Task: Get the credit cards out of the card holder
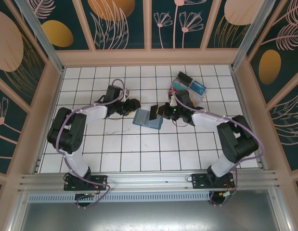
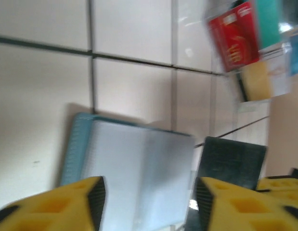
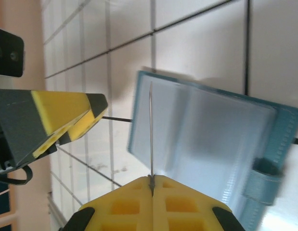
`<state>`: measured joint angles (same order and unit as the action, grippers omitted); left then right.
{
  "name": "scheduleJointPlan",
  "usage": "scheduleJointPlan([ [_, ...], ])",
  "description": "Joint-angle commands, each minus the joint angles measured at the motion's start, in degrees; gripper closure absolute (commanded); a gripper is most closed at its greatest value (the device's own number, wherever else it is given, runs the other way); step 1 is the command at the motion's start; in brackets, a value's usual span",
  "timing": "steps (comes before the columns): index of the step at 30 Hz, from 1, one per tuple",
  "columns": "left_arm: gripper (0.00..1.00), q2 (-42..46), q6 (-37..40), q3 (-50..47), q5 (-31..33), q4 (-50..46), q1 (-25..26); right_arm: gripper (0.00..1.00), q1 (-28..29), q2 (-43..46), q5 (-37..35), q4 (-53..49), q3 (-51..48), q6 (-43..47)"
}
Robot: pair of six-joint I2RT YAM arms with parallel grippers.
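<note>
The card holder lies open. Over it, the right gripper pinches a thin credit card edge-on, jaws pressed together. The left gripper hangs beside it, jaws apart, empty.

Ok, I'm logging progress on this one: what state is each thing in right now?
card holder: lying open, flat.
left gripper: open, empty.
right gripper: shut on thin dark card, held upright.
red card: out, in the clear tray.
</note>
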<state>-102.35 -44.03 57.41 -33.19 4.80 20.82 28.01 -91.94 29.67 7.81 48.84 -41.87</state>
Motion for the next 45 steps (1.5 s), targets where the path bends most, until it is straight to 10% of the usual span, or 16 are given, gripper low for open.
scheduleJointPlan([
  [1,0.31,4.61,-2.2,-2.04,-6.56,6.96,-0.95,1.0,-1.2,3.31,6.66,8.56,-0.83,0.8],
  [14,0.16,10.04,-10.25,-6.43,-22.9,30.71,-0.91,1.0,-3.4,6.82,22.64,29.01,-2.34,-7.38],
  [31,1.0,11.44,-23.79,-10.45,-23.94,50.76,-0.88,1.0,-2.92,5.99,24.46,32.35,-2.21,-9.7],
  [36,1.0,12.12,-28.84,-12.07,-19.9,55.58,-0.95,0.67,-0.82,5.36,20.91,36.72,-3.4,-14.09],
  [45,1.0,12.0,-32.18,-13.54,-15.02,57.05,-0.89,0.84,1.35,2.75,18.59,43.27,-2.24,-20.25],
])
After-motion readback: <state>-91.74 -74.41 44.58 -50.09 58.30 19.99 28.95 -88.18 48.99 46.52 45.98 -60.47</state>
